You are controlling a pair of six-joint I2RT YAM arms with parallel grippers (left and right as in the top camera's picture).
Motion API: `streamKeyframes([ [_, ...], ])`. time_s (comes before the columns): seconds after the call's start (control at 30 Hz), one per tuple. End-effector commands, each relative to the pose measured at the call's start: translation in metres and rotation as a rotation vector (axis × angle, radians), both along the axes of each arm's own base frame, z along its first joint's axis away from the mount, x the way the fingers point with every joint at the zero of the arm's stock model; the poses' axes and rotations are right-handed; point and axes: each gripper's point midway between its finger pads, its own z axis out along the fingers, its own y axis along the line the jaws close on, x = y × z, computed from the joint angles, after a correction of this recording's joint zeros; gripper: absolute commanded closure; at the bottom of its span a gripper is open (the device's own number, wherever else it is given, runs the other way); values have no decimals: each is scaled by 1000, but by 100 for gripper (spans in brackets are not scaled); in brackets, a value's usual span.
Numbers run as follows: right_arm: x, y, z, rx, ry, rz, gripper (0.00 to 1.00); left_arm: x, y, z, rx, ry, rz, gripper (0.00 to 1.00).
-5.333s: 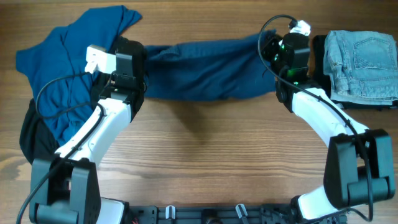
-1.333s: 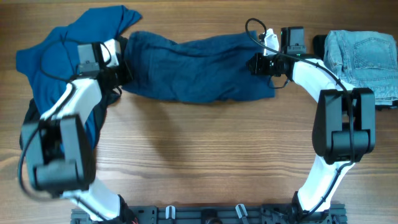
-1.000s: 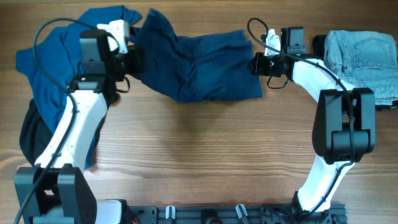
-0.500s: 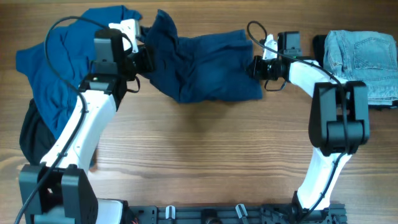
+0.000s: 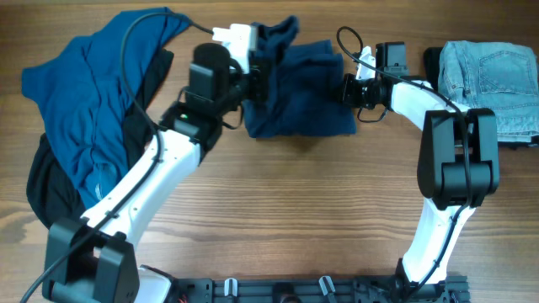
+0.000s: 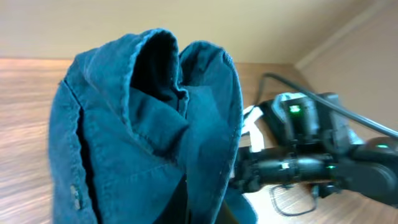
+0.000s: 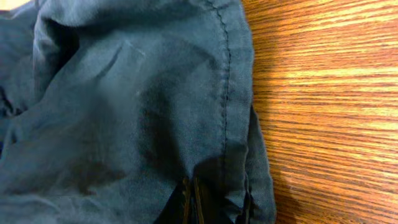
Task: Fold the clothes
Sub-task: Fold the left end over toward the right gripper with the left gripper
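The dark navy shorts [image 5: 299,101] lie bunched at the back middle of the table. My left gripper [image 5: 259,71] is shut on their left end and holds it lifted over the rest of the garment. In the left wrist view the held cloth [image 6: 155,124] stands up in folds in front of the jaws [image 6: 193,208]. My right gripper [image 5: 347,88] is shut on the shorts' right edge, low at the table. In the right wrist view its closed fingertips [image 7: 193,199] pinch the hemmed cloth [image 7: 124,93].
A brighter blue top [image 5: 76,93] spreads over the back left, with black pieces [image 5: 42,194] below it. Folded light-wash denim [image 5: 488,76] lies at the back right, close behind my right arm. My right arm also shows in the left wrist view [image 6: 298,168].
My left gripper has carried the shorts' left end far to the right, over the rest of the garment, so the shorts are now much shorter. The right gripper has come down to the table.
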Motion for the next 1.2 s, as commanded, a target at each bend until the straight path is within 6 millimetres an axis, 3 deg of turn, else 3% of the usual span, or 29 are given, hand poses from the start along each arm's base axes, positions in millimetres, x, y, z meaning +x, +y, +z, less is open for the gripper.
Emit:
streamKeyframes([
  [0.0, -17, -1, -40, -19, 104, -15, 96, -3, -29, -9, -20, 5, -13, 96],
  [0.13, -17, 0, -40, -12, 104, -12, 96, 5, -57, -40, -57, 39, -17, 96],
  [0.27, -17, 0, -40, -13, 103, -11, 96, 11, -72, -59, -104, 61, -16, 96],
  [0.43, -16, 0, -39, -12, 98, -12, 96, 7, -89, -61, -135, 47, -37, 96],
  [0.77, -15, 4, -36, 13, 91, -2, 96, 8, -106, -73, -137, 20, 21, 96],
  [0.8, -15, 4, -36, 13, 91, -3, 96, 7, -109, -76, -146, 29, 20, 92],
  [0.83, -15, 4, -36, 13, 92, -3, 96, 6, -111, -80, -152, 41, 20, 78],
  [0.87, -14, 4, -36, 15, 90, -6, 96, 5, -113, -82, -149, 45, 17, 49],
  [0.9, -14, 6, -35, 24, 85, -1, 96, 3, -114, -83, -147, 48, 13, 2],
  [1.03, -5, 11, -22, 98, 49, -2, 96, 4, -113, -83, -147, 47, 16, 0],
  [1.17, 5, -5, -1, 114, 3, -32, 96, 7, -110, -79, -152, 39, 23, 0],
])
